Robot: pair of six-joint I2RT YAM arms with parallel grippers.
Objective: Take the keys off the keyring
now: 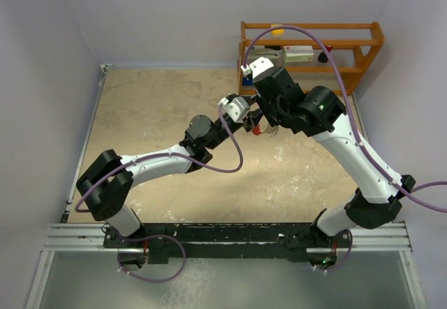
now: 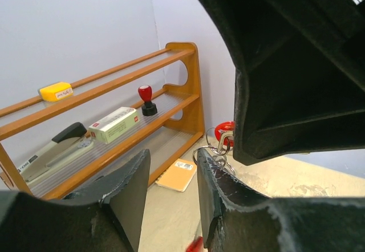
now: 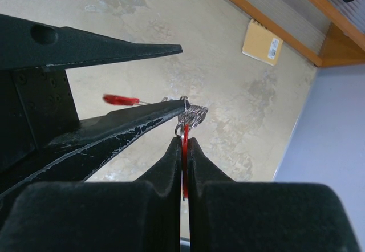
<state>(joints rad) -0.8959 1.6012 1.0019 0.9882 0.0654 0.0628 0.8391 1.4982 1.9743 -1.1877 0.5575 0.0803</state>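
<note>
Fingertips of the left gripper [image 1: 248,121] and right gripper [image 1: 261,119] meet above the table [image 1: 154,113], just in front of the rack [image 1: 363,43]. Red speck of the key [image 1: 257,131] sits right under them. Can't tell the finger spread from the top view

Left wrist: left fingers [image 2: 122,200] are spread, bare table showing in the gap. Keyring [image 2: 224,133] is up at the right gripper's tip, its rings [image 2: 214,152] against the top of the left's right-hand finger. Notepad [image 2: 178,174] lies flat on the table by the rack foot

Right wrist: right fingers [image 3: 168,172] are pressed together, pinching the keyring's red fob edge-on. Rings are bunched just past the tips, touching the lower left finger. Key's red head sticks out in the open gap between the left fingers, close to the lower one; contact unclear
</note>
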